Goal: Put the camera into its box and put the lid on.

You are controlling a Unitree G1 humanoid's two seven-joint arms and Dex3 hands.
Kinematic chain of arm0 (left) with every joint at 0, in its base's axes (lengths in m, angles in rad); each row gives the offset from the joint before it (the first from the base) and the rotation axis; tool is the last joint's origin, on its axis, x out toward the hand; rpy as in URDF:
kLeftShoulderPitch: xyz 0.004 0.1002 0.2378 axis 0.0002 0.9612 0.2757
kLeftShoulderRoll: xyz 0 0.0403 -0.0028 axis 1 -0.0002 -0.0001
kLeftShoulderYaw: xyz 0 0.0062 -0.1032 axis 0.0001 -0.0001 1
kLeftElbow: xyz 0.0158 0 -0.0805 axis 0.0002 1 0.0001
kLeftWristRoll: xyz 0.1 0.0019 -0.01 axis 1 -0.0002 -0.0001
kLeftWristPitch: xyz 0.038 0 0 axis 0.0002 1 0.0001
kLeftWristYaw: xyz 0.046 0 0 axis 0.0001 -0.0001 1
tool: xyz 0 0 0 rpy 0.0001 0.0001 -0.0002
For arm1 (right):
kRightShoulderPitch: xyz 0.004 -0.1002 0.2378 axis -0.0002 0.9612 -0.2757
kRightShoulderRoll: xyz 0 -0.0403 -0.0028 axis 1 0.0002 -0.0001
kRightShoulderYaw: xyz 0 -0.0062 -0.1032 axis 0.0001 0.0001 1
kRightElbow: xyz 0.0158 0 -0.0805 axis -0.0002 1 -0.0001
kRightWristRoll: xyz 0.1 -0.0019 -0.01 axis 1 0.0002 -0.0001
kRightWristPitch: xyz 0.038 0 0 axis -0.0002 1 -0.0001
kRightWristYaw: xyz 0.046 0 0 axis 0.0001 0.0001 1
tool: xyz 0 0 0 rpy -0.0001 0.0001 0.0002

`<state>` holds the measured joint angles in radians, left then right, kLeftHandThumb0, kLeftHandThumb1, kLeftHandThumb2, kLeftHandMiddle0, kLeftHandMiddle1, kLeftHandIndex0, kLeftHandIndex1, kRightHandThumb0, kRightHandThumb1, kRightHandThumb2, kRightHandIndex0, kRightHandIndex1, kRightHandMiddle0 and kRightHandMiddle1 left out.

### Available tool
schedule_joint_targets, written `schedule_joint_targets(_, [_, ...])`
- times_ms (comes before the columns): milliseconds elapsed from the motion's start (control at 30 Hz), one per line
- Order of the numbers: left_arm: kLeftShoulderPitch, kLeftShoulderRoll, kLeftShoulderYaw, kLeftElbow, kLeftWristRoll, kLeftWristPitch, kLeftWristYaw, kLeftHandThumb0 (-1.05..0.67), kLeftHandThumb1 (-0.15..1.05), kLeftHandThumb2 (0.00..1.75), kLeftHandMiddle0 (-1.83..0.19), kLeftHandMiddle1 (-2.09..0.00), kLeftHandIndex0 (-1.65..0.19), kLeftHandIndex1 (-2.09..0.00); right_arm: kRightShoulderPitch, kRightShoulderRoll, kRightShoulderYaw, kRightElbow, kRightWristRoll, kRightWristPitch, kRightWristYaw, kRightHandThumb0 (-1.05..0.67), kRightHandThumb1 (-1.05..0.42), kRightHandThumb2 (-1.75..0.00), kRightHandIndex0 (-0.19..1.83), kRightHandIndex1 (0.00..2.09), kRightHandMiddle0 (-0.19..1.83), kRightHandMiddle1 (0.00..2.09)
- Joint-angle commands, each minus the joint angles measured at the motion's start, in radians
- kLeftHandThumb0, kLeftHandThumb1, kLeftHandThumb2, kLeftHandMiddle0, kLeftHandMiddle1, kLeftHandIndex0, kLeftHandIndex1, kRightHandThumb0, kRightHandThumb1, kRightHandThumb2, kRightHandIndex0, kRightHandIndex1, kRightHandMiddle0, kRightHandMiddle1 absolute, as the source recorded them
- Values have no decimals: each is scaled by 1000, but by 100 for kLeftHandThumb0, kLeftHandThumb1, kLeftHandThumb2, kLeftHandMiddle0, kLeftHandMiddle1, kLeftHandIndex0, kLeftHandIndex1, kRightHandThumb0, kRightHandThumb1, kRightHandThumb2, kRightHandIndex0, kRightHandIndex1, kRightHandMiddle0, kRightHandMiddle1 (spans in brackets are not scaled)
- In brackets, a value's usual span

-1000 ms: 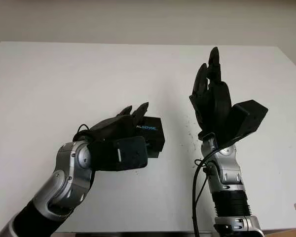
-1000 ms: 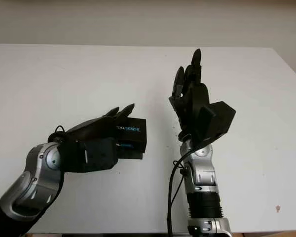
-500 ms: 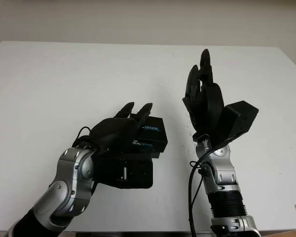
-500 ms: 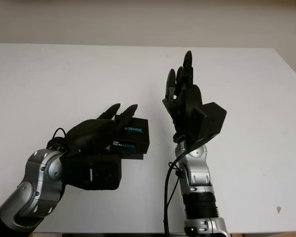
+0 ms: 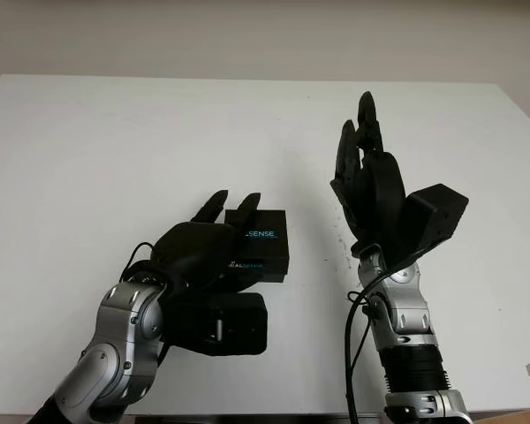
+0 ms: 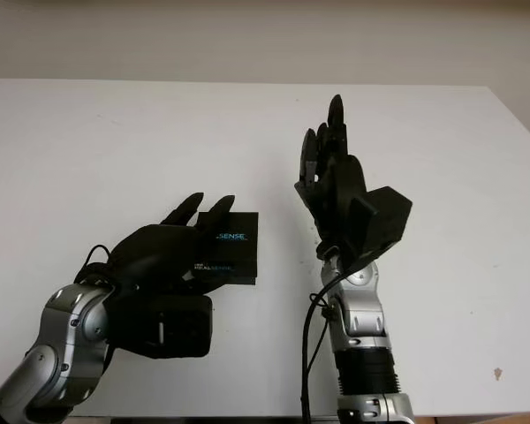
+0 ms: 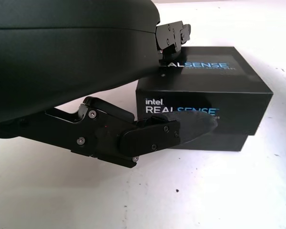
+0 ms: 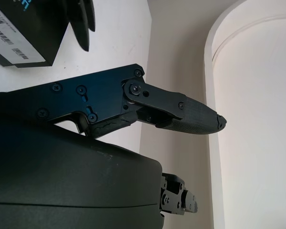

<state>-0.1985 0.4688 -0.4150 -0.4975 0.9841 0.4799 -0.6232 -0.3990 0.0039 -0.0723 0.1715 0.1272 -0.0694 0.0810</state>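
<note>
The black RealSense camera box point(image 5: 263, 240) lies flat on the white table point(image 5: 106, 150) with its lid on; no camera shows. My left hand point(image 5: 223, 219) is at the box's near left side, open. In the left wrist view its upper fingers point(image 7: 174, 36) hover over the lid of the box point(image 7: 205, 86), and the thumb point(image 7: 190, 126) lies across the printed side face. My right hand point(image 5: 367, 155) stands upright in the air to the right of the box, open and holding nothing. A corner of the box point(image 8: 28, 28) shows in the right wrist view.
The table's far edge point(image 5: 247, 79) meets a pale wall. A black cable point(image 5: 349, 353) hangs along my right forearm near the table's front edge. A small dark speck point(image 5: 529, 369) sits at the front right.
The box is still lying flat on the table. My left hand has turned a little. My right hand shifted slightly left, still raised.
</note>
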Motion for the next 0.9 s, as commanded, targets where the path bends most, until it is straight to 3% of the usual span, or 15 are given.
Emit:
schedule_joint_targets(0, [19,-9,18,-6,18,-10,17,-67,105,59,19,0,19,0,2,-16,-6,-21,4,1,8,-63,-105,-65,-14,5,-12,1])
schedule_joint_targets(300, [59,-18,57,4,46,-24,34,-69,105,60,19,0,19,0,-1,-30,-14,-39,10,28,19,-61,-105,-63,-12,6,-10,2])
schedule_joint_targets(633, [51,-34,77,25,28,-42,18,-70,105,62,19,0,19,0,-3,-33,-5,-47,-7,42,22,-61,-105,-65,-13,6,-11,1])
schedule_joint_targets(867, [76,-158,401,-76,-465,46,-7,-69,105,57,19,0,19,0,3,-38,-5,-57,0,67,38,-59,-105,-66,-14,5,-11,0])
